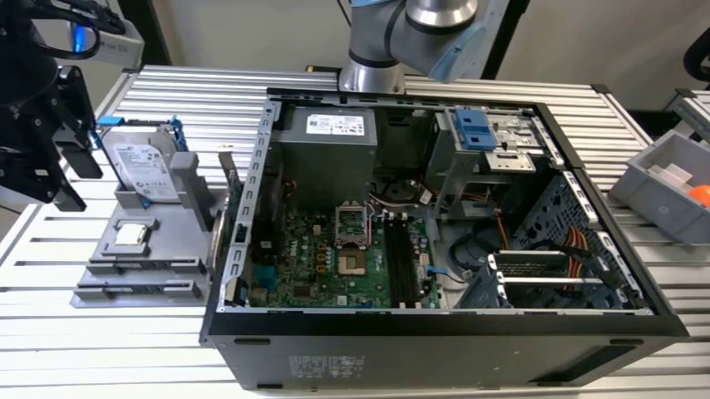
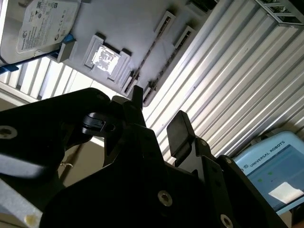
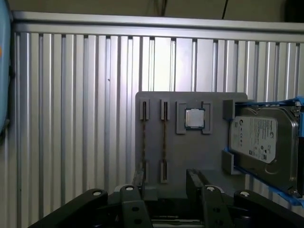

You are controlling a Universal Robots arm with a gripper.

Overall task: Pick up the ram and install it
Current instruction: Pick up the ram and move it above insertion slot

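1. The open computer case [image 1: 444, 332] sits just beside the grey holder [image 3: 209, 156].
2. The gripper [image 3: 165, 176] hangs near the holder, fingers spread and empty.
3. The ram [image 3: 164, 142] stands on edge in the holder; centring squarely over it should avoid clipping the second stick [image 3: 144, 142] beside it.

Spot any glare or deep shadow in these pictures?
Second wrist view: glare whitens the square chip, the gripper is a dark silhouette; first wrist view: bright streaks along the ribbed table; exterior view: the computer case is dim inside.
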